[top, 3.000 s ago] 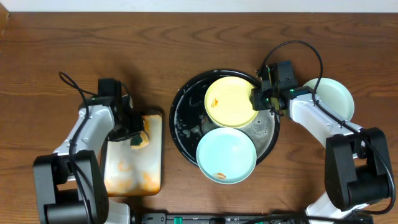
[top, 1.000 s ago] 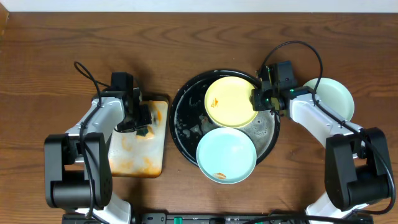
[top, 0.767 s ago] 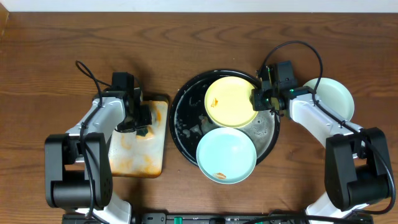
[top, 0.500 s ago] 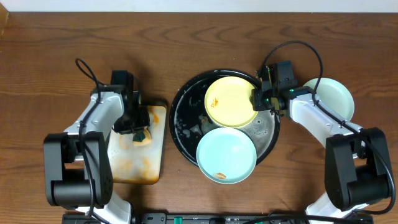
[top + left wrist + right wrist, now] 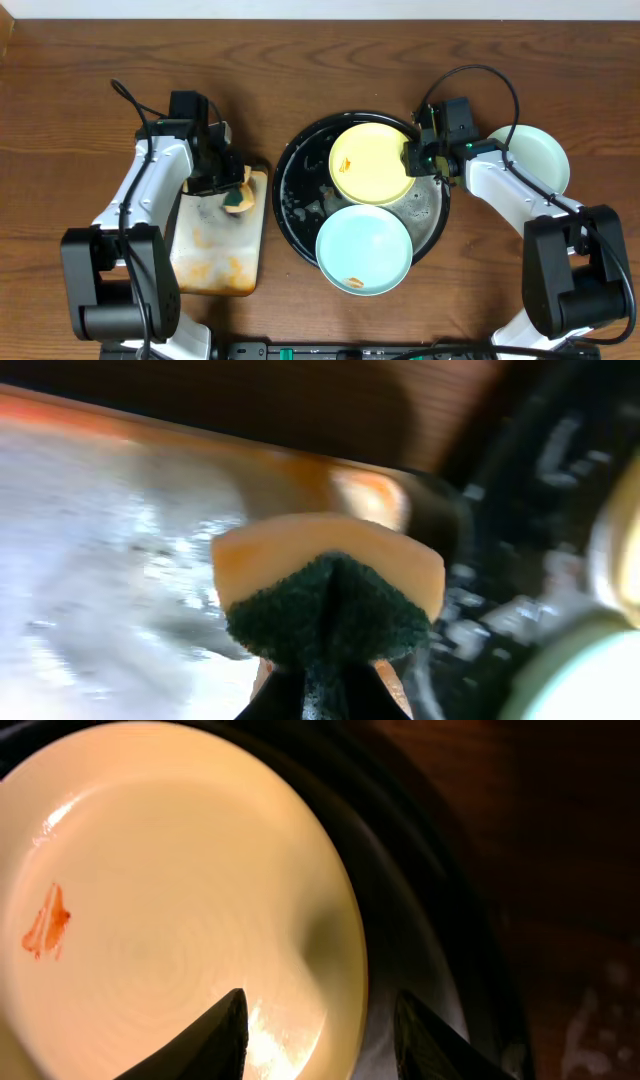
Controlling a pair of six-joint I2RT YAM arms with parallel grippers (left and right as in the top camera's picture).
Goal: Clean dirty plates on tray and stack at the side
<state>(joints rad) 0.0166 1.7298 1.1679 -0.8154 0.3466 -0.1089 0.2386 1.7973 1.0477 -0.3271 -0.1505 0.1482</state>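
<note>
Over the orange-stained tray the left gripper pinches the sponge. The yellow plate and blue plate lie on the black tray, with the right gripper part open astride the yellow rim. The mint plate sits on the counter.

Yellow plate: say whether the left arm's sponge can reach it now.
Probably yes: the yellow plate lies face-up in the black tray, nothing between it and the sponge; the right fingers sit only at its far rim.
</note>
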